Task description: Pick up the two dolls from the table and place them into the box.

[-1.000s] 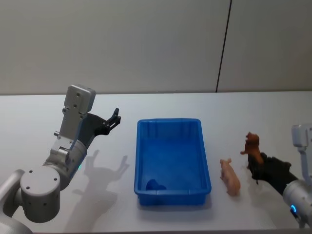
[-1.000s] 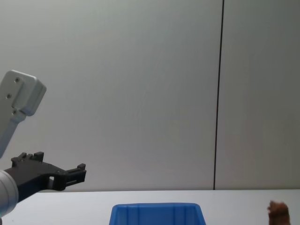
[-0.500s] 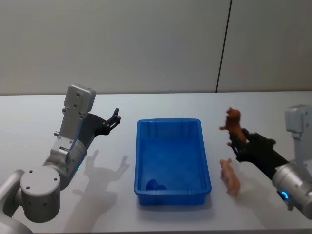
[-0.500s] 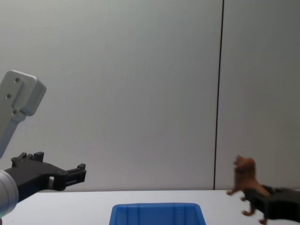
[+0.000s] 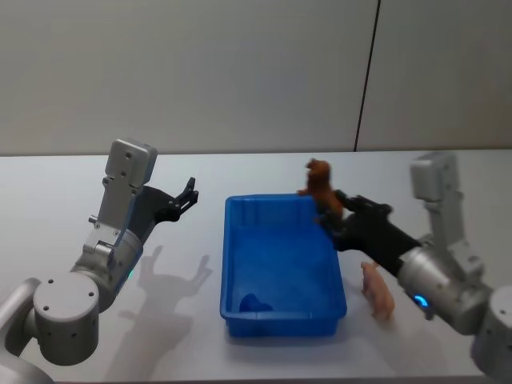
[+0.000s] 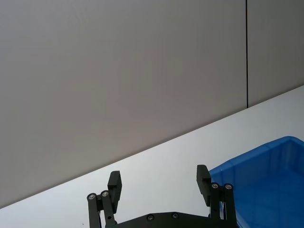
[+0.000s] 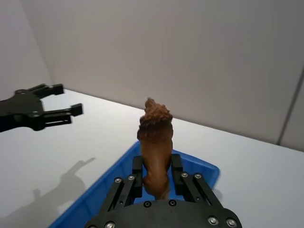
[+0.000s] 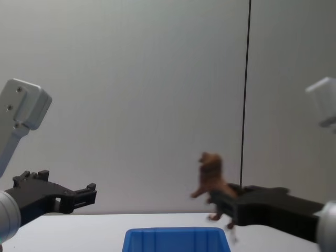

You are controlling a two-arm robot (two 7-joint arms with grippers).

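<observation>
The brown doll [image 5: 320, 186] stood upright in the right gripper [image 5: 328, 214], its long axis vertical and head uppermost. It faced the table's [image 5: 48, 192] left edge, with its forelegs reaching that way. The gripper's fingers [image 7: 137, 176] were closed narrowly on the doll's lower body, and its hind legs stuck out below them. The doll hung in the air over the far right corner of the box [image 5: 284, 198]. In the chest view the box was cut off to its far rim.

A dark blue patch near the box's near left corner may have been a shadow or a small thing; it was hard to make out. The pink doll [image 5: 378, 290] lay on the table just beside the box's right wall, near its near right corner, with its long axis running from the near edge toward the far edge.

The left gripper [image 5: 189, 194] hovered above the table, left of the box's far left corner, its fingers spread wide and holding nothing.
</observation>
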